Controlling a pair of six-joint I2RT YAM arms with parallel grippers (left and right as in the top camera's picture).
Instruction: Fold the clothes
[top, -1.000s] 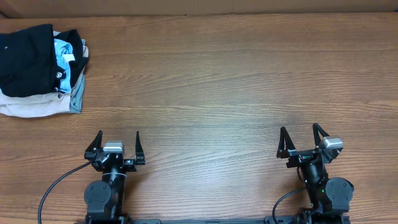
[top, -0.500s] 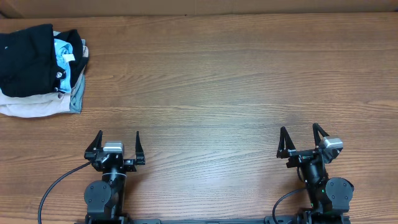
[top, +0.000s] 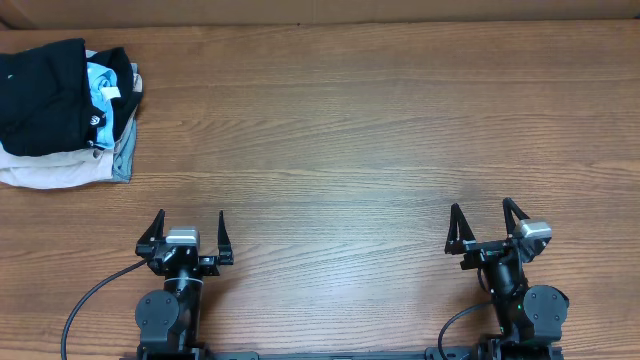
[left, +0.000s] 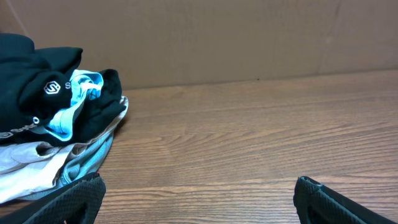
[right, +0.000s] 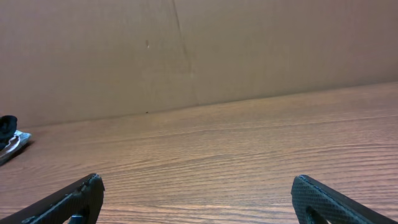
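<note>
The black T-shirt lies bunched on top of a pile of clothes at the far left corner of the table. In the left wrist view it shows a small round white logo and white lettering. My left gripper is open and empty near the front edge, well short of the pile; its fingertips frame bare wood in the left wrist view. My right gripper is open and empty at the front right, far from the pile, and its wrist view shows only bare wood between the fingertips.
A light blue shirt is tucked in the pile next to the black T-shirt, over beige and grey folded garments. A cardboard wall stands behind the wooden table.
</note>
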